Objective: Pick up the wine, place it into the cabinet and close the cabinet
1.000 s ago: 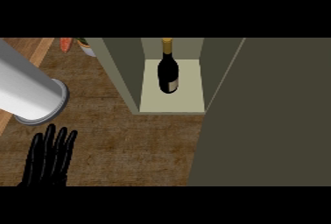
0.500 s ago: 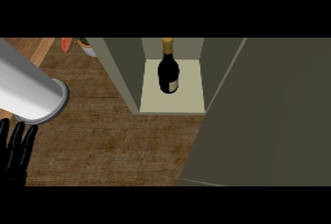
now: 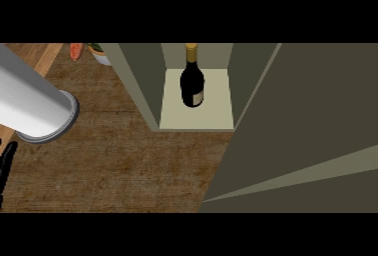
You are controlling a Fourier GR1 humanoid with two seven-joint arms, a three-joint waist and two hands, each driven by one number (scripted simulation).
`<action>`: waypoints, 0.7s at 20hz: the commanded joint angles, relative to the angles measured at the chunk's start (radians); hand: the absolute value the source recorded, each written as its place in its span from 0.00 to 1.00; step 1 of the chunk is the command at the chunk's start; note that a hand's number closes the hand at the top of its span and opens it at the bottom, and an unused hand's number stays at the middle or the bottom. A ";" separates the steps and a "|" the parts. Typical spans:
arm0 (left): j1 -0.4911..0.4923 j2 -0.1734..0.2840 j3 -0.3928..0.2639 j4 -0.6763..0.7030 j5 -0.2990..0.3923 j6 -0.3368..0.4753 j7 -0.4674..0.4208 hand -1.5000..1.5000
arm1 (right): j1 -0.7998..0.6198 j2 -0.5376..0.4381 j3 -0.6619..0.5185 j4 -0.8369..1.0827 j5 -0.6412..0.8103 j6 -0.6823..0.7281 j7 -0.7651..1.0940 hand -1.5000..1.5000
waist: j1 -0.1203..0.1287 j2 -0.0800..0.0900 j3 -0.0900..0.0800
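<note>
The wine bottle (image 3: 193, 87), dark with a gold-capped neck, stands upright inside the open cabinet (image 3: 199, 119) on its pale shelf floor. No hand touches it. The cabinet's olive door (image 3: 310, 125) fills the right side of the view, with its lighter edge (image 3: 295, 182) slanting across the lower right. My left hand (image 3: 6, 167) shows only as a straight black sliver at the left edge, below the base of a grey cylinder, far from the bottle. My right hand is out of sight.
The brown wooden counter (image 3: 125, 165) spreads in front of the cabinet. At the top left lie an orange item (image 3: 76, 50) and a small pale pot with green in it (image 3: 100, 52), beside the cabinet's left wall.
My left hand has slid left until almost out of the picture. The door's lighter edge now shows at the lower right, so the door has swung. The bottle has not moved.
</note>
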 commanded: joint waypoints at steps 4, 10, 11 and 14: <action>-0.013 0.014 0.061 0.042 0.031 -0.056 0.028 0.00 | -0.168 0.058 0.265 0.046 0.129 -0.180 -0.017 1.00 | 0.000 0.002 -0.001; -0.053 0.018 0.096 0.081 0.101 -0.126 0.079 0.00 | -0.354 0.056 0.281 0.119 0.228 -0.315 0.020 1.00 | 0.000 0.002 -0.002; -0.064 0.000 0.088 0.053 0.088 -0.101 0.079 0.00 | -0.401 0.056 0.231 0.167 0.183 -0.356 -0.002 1.00 | 0.010 0.007 0.000; -0.073 0.012 0.097 0.044 0.103 -0.113 0.109 0.00 | -0.501 0.054 0.203 0.185 0.184 -0.388 0.037 1.00 | 0.016 0.007 -0.001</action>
